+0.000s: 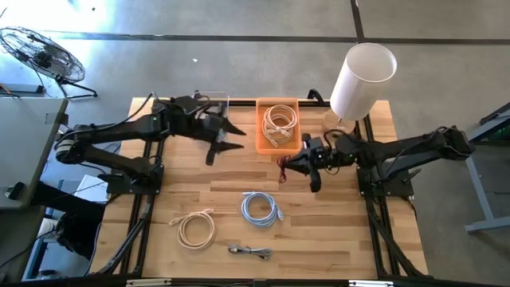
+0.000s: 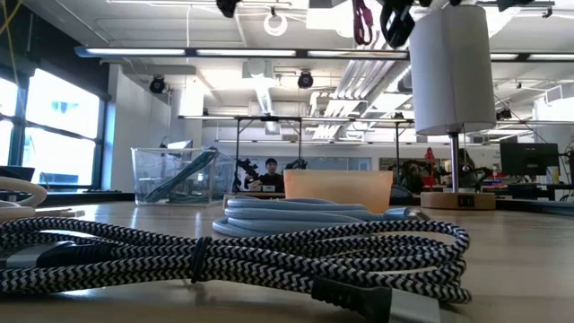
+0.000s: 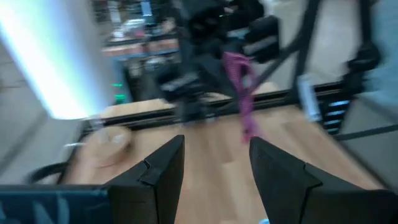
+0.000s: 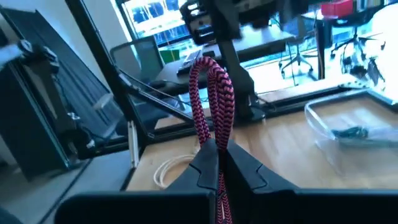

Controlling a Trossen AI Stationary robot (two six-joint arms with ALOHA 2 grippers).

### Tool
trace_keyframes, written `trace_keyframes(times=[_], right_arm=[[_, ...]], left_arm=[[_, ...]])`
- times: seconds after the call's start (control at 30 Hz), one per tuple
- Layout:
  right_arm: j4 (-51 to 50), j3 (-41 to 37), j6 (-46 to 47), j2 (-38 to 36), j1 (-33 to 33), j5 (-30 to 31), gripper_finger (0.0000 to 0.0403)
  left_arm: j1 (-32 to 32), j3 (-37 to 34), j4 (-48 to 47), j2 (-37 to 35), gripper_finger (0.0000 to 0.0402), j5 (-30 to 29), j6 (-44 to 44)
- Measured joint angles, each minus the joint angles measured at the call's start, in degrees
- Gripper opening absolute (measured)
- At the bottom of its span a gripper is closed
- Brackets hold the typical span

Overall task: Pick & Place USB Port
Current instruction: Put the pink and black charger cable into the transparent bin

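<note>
My right gripper (image 1: 298, 164) hovers in front of the orange bin (image 1: 260, 137) and is shut on a red-and-black braided cable (image 1: 280, 169). In the right wrist view that cable (image 4: 210, 93) loops out past the fingertips. A cream cable coil (image 1: 280, 123) lies in the orange bin. My left gripper (image 1: 230, 139) is open and empty, in the air between the clear container (image 1: 213, 100) and the orange bin. Three coiled cables lie on the near half of the table: cream (image 1: 195, 227), light blue (image 1: 261, 209), and black-and-white braided (image 1: 250, 252). My right gripper pinches the red-and-black braided cable between its two fingers (image 4: 202, 167), level and coming from the table's right. Two strands of a folded loop (image 4: 219, 146) run in between the fingertips. The cable is lifted clear of the table and shows high up in the low view (image 2: 362, 20).
A white cylindrical lamp on a wooden base (image 1: 362, 78) stands at the far right corner, close behind my right arm. The clear container (image 2: 175, 175) holds a teal cable. A fan (image 1: 41, 54) stands on the floor beyond the far left corner. A person (image 2: 270, 170) sits far off in the room.
</note>
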Motion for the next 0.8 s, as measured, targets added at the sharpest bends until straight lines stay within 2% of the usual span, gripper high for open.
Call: trace_keyframes(times=[0.13,0.33,0.57,0.8], right_arm=[[-5.65,4.21,-2.51,2.18,0.33,-1.61,0.0000],[-6.58,9.95,-5.83,7.04,0.39,-4.62,0.0000],[-15.96,16.98,-10.18,8.91,0.39,-2.63,0.0000],[-17.17,22.12,-13.57,8.93,0.39,0.23,0.0000]], left_arm=[[-0.02,0.00,7.23,4.33,0.0177,8.59,-6.62],[-0.02,0.00,16.60,10.55,0.0177,14.93,-16.16],[-1.28,-0.02,18.30,13.98,0.0177,18.58,-18.61],[-2.44,-0.02,18.46,14.30,0.0177,18.82,-18.54]])
